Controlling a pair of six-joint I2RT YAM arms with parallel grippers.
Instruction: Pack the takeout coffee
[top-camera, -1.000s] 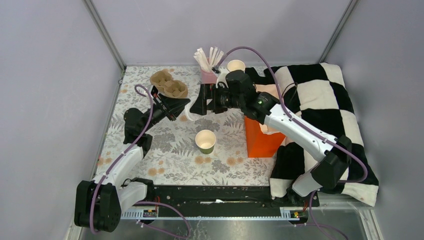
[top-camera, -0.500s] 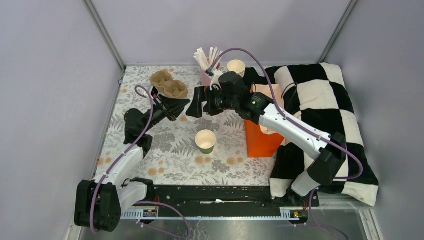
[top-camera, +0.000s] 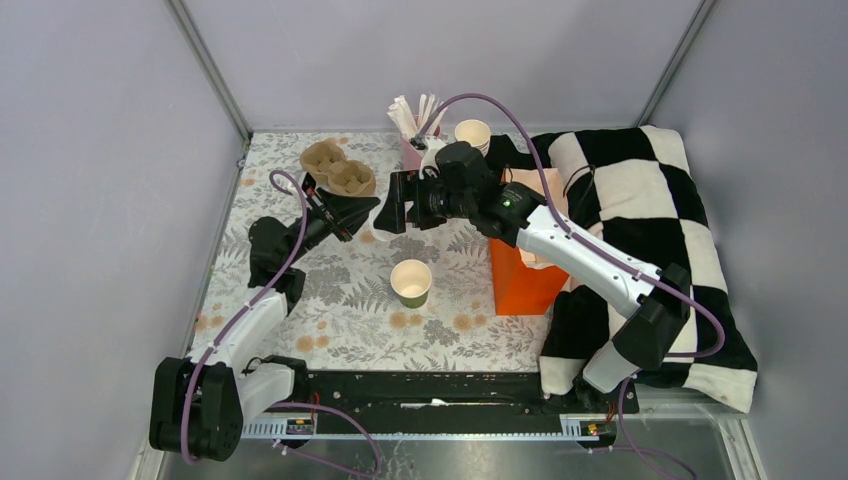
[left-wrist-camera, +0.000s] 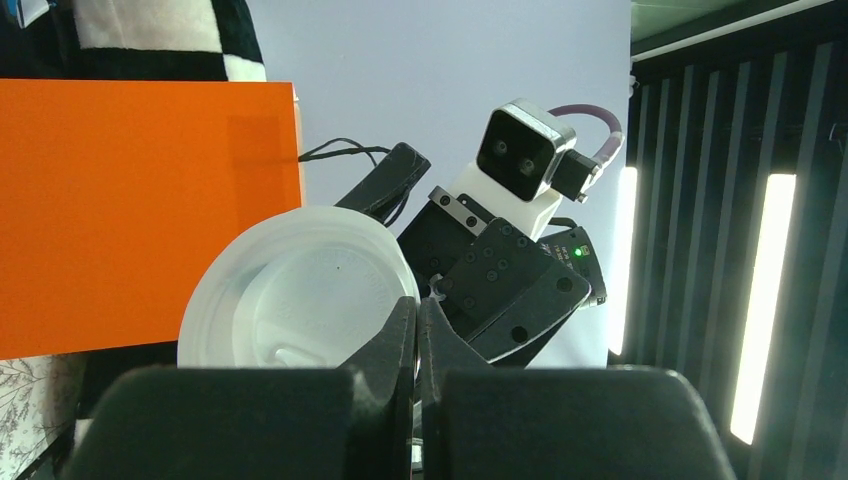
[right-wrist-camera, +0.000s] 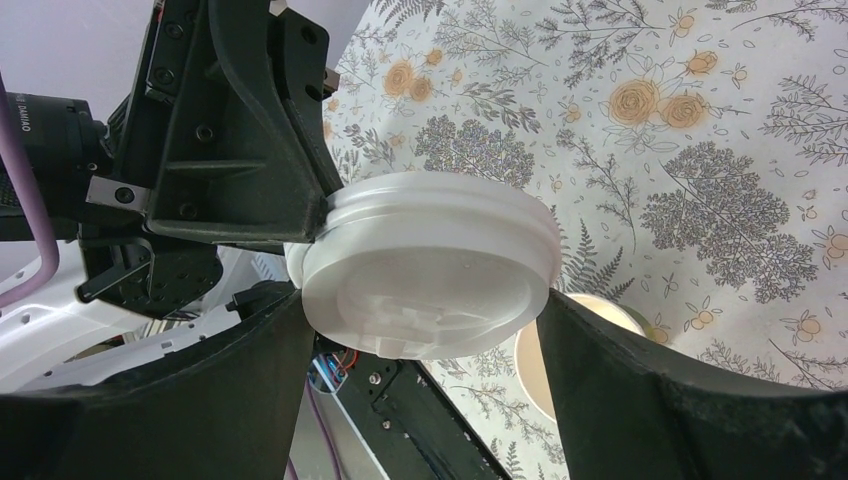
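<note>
The round white plastic lid (left-wrist-camera: 290, 295) hangs in the air, and my left gripper (left-wrist-camera: 417, 318) is shut on its rim. In the right wrist view the lid (right-wrist-camera: 430, 255) sits between the wide-spread fingers (right-wrist-camera: 660, 400) of my right gripper (right-wrist-camera: 425, 305), which stand close to its rim on both sides. In the top view the two grippers meet, left (top-camera: 368, 212) and right (top-camera: 392, 215), and hide most of the lid. The green-sided paper cup (top-camera: 411, 282) stands upright and empty on the table below, also in the right wrist view (right-wrist-camera: 600, 335).
An orange bag (top-camera: 522, 278) stands right of the cup, against a black-and-white checkered cloth (top-camera: 640, 215). At the back are a brown cardboard cup carrier (top-camera: 338, 168), a pink cup of white sticks (top-camera: 415, 130) and a stack of cups (top-camera: 472, 132).
My right gripper has barely moved at the lid, and its fingers still straddle it. The left arm and the cup have not moved.
</note>
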